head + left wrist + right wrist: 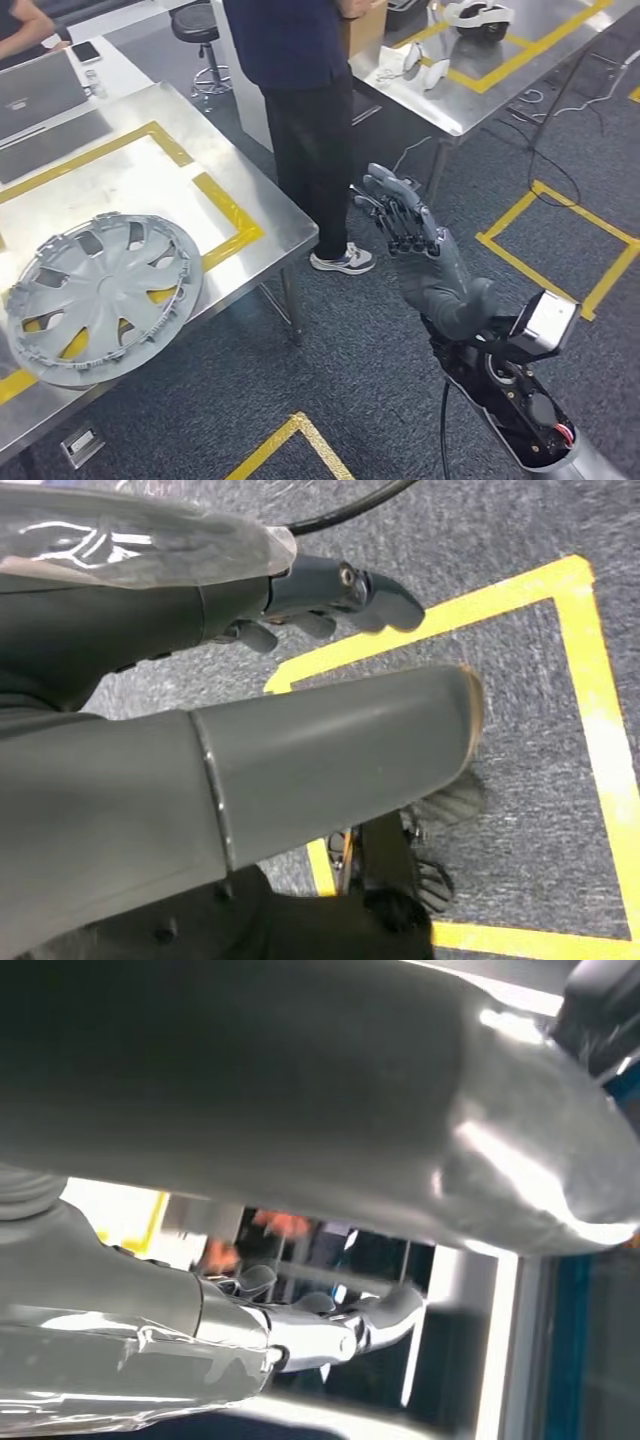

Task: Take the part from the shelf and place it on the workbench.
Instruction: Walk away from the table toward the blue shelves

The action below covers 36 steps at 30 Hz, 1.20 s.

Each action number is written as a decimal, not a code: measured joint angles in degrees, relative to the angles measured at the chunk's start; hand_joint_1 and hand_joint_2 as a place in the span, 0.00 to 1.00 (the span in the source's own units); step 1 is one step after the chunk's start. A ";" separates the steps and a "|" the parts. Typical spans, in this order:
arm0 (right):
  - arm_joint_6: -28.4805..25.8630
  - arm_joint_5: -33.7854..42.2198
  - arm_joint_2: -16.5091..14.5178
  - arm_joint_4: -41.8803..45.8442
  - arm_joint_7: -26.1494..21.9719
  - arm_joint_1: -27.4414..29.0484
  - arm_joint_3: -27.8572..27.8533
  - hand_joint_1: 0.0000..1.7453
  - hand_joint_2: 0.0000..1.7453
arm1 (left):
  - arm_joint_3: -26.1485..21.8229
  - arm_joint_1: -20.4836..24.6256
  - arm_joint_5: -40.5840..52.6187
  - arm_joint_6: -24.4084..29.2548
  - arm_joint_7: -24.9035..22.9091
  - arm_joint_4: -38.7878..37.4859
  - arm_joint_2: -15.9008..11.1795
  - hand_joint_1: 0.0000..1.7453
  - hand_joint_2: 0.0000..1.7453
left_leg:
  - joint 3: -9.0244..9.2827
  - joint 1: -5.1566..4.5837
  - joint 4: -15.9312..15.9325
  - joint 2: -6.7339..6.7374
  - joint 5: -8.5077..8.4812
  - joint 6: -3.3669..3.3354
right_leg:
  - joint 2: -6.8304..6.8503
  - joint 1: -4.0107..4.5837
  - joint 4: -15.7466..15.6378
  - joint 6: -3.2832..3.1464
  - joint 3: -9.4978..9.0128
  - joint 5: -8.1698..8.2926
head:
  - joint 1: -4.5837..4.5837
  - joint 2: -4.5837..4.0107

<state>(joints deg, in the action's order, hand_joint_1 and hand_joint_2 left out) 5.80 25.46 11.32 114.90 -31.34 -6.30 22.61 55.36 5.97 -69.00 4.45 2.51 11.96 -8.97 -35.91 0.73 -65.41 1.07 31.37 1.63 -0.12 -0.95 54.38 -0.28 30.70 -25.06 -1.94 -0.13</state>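
The part, a grey plastic wheel cover [102, 295], lies flat on the steel workbench [151, 180] at the left, across the front line of a yellow taped frame. My right hand [415, 250] is raised over the floor to the right of the bench, well apart from the cover. Its fingers are spread and it holds nothing. In the right wrist view the right hand [302, 1330] is likewise empty under its thick thumb. My left hand [317, 750] hangs above the dark carpet with its fingers [340, 590] stretched out and nothing in them.
A person [302, 100] in dark clothes stands close to the workbench's far right corner. Behind them is a second steel table [453, 90] with white items. A stool [198, 30] and a laptop [38, 95] sit at the back left. Yellow tape [558, 240] and cables mark the floor.
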 joint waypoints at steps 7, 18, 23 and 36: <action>0.02 0.85 0.32 -0.60 0.08 0.96 -1.38 0.00 0.00 | 0.02 -0.20 0.00 0.08 0.00 0.00 -0.32 0.00 0.00 | 4.07 0.10 8.48 -3.41 -5.63 -0.89 | -4.67 -0.01 0.21 0.51 0.20 0.22 | 0.46 0.00; 0.34 0.53 0.74 -1.25 0.46 0.55 -1.74 0.00 0.00 | 0.02 -0.12 -0.21 0.33 0.00 0.00 -0.28 0.00 0.00 | 5.54 -0.22 11.75 0.85 -6.07 -3.17 | -0.38 -0.01 17.89 2.83 8.77 -7.57 | -1.21 0.00; 0.81 0.68 0.83 -1.78 0.37 -0.20 -1.67 0.00 0.00 | 0.04 0.05 -0.42 0.31 0.00 0.00 -0.17 0.00 0.00 | 5.98 -0.65 11.34 3.15 -5.47 -2.38 | 2.77 0.53 1.66 1.83 0.59 -0.51 | -1.75 0.00; 1.48 -0.11 0.83 -2.91 -0.02 -1.37 -0.91 0.00 0.00 | 0.04 -0.14 -0.57 0.31 -0.02 0.00 -0.09 0.00 0.00 | -0.41 -0.15 -2.04 -1.07 -0.71 -0.28 | -2.84 0.17 0.05 -0.04 0.57 0.60 | 0.29 0.00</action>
<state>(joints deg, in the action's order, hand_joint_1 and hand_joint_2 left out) 7.27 25.34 12.15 111.99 -31.36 -7.67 21.70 55.41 5.83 -69.57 4.76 2.49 11.96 -9.06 -36.32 0.58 -67.45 0.00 30.66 1.35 -2.96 -0.79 54.43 -0.32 31.28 -24.46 -1.65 -0.13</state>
